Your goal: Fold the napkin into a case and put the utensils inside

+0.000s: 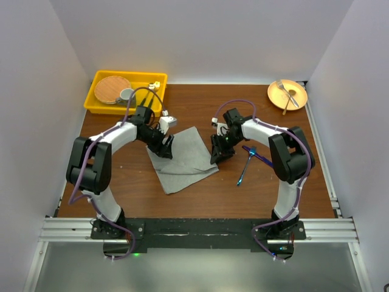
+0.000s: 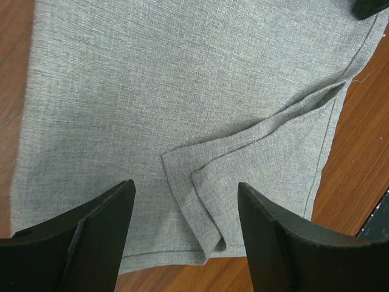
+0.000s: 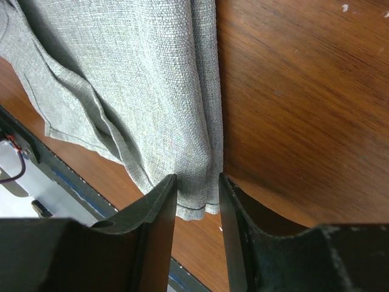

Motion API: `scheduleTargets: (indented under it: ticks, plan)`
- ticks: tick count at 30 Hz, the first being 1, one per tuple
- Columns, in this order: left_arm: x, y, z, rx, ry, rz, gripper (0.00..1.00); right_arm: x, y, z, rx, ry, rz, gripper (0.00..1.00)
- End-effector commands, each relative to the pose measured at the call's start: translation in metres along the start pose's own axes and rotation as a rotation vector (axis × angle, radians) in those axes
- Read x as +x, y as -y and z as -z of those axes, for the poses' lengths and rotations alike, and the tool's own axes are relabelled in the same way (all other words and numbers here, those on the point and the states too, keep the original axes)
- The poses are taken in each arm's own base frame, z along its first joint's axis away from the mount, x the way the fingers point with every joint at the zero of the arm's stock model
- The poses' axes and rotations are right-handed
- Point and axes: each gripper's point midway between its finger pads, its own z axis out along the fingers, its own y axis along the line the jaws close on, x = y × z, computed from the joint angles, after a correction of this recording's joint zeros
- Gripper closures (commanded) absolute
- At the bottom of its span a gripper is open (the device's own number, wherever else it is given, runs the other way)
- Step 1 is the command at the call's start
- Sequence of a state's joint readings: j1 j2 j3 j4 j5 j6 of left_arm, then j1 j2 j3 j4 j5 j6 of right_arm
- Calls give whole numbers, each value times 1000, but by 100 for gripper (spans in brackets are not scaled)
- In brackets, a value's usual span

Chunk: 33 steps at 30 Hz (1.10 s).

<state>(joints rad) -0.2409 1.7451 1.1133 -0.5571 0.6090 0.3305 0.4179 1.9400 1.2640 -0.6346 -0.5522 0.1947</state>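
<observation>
The grey napkin (image 1: pixel 185 159) lies partly folded on the tabletop (image 1: pixel 200 204) between the two arms, one flap doubled over along a slanting crease. The left hand (image 2: pixel 185 194) hangs over it with fingers apart and nothing between them. The right hand (image 3: pixel 197 182) is closing on the cloth's right edge, and the blue fork (image 1: pixel 245 169) and knife (image 1: pixel 258 153) lie on bare wood beyond it.
</observation>
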Motion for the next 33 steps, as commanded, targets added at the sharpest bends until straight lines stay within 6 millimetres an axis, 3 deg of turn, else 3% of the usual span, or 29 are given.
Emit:
scheduleTargets:
  ticks: [1, 9, 16, 22, 29, 33]
  plan:
    - [6, 6, -15, 35, -11, 20, 27, -11, -6, 3, -21, 20, 9, 66]
    - [10, 18, -23, 94, -29, 30, 31, -10, 3, -1, 20, 9, 14, 78]
    - [9, 49, 0, 157, -6, -123, 48, -12, 3, 0, 20, 12, 13, 85]
    - [36, 69, 20, 213, -48, -250, 56, -11, 3, 1, 27, 13, 14, 92]
    - [56, 77, 42, 179, -45, -464, 48, -10, 1, 3, 22, 9, 19, 91]
    - [52, 73, 48, 78, 30, -537, 42, -10, -2, 6, 9, 6, 20, 79]
